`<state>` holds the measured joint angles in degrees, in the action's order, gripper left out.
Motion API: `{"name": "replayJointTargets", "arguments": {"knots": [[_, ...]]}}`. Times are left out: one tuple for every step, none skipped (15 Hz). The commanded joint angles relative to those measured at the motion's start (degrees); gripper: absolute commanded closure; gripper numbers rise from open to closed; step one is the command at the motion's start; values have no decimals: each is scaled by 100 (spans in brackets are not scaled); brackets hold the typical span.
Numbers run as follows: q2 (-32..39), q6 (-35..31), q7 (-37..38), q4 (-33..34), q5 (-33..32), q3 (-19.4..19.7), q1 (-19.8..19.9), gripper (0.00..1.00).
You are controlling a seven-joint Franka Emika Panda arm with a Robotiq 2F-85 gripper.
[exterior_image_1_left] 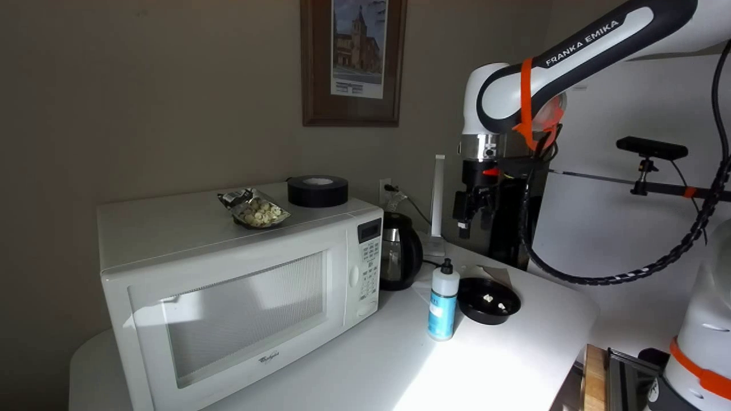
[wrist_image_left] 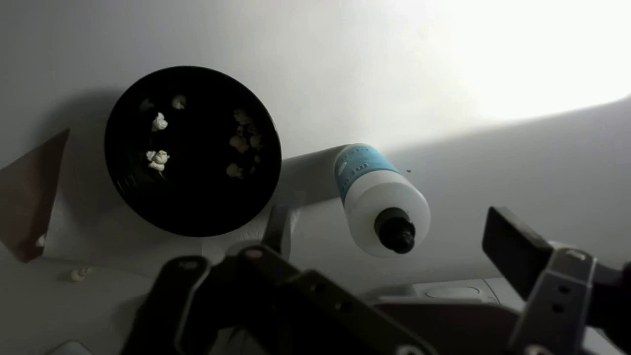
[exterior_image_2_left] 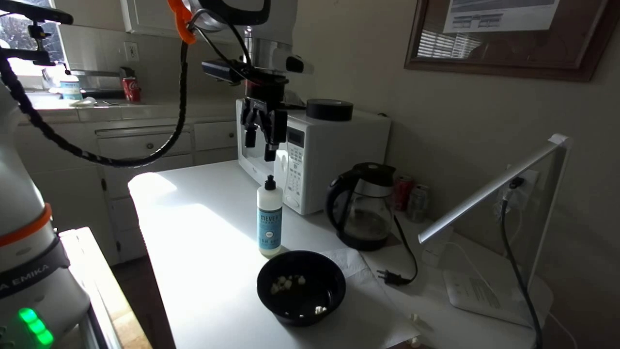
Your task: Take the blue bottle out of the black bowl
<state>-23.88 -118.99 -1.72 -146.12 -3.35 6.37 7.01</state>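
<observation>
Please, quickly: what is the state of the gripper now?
Black two-fingered gripper: open, holding nothing; the blue-labelled pale plastic bottle stands below, ungrasped.

The blue bottle (exterior_image_2_left: 270, 220), fullness unclear, stands upright just beside the black bowl (wrist_image_left: 199, 162).

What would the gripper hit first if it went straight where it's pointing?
Probably the blue bottle, roughly beneath the gripper; depth is unclear, so it could narrowly miss and meet the table instead.

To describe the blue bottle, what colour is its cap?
Black; the cap shows best in the wrist view.
</observation>
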Motion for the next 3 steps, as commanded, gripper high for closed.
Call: {"name": "replayJointTargets", "arguments": {"knots": [[-78, 14, 2, -1, 2, -1, 3, 0], [-79, 14, 4, 1, 2, -1, 2, 0], [-9, 13, 4, 13, 2, -2, 0, 0]]}}
